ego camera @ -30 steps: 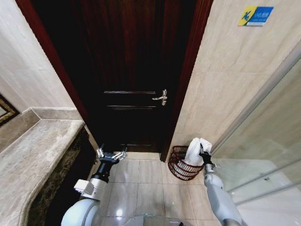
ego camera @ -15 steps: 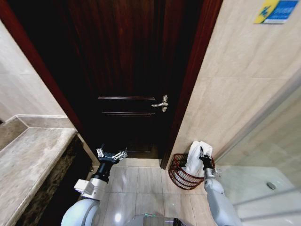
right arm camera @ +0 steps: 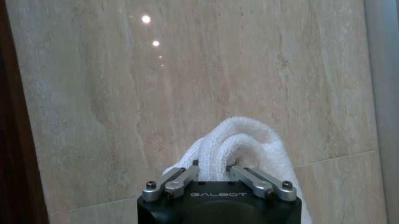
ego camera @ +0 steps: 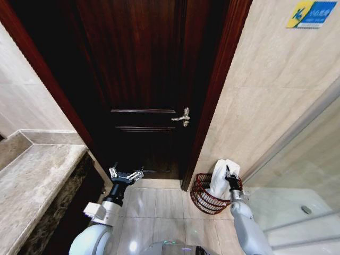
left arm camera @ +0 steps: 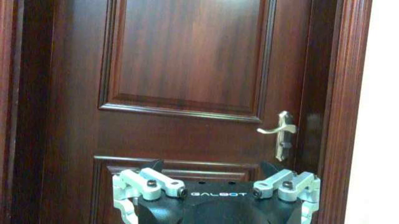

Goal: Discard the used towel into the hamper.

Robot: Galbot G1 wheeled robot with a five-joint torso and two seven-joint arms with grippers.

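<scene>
In the head view, the white terry towel [ego camera: 219,178] is seen clamped by the right gripper [ego camera: 229,175] at about four o'clock, hanging partly into the small round dark red-brown wire hamper [ego camera: 204,194]. The hamper is set on the pale tiled floor [ego camera: 159,204], close against the beige marble wall [ego camera: 265,101], just beside the dark wooden door frame [ego camera: 212,101]. A blue and yellow sign [ego camera: 307,14] is fixed on the wall at one o'clock; its writing cannot be read. The left gripper [ego camera: 126,173] is held idle at seven o'clock with its fingers spread, before the dark red-brown panelled door [ego camera: 138,79] with its silver lever handle [ego camera: 182,116]. A grey marble countertop [ego camera: 32,180] is seen at eight o'clock.

In the left wrist view, "GALBOT" is printed on the left gripper's body, and the jaws are spread wide.

In the right wrist view, the same "GALBOT" lettering is read, and the towel is pinched between the fingers [right arm camera: 176,179].
</scene>
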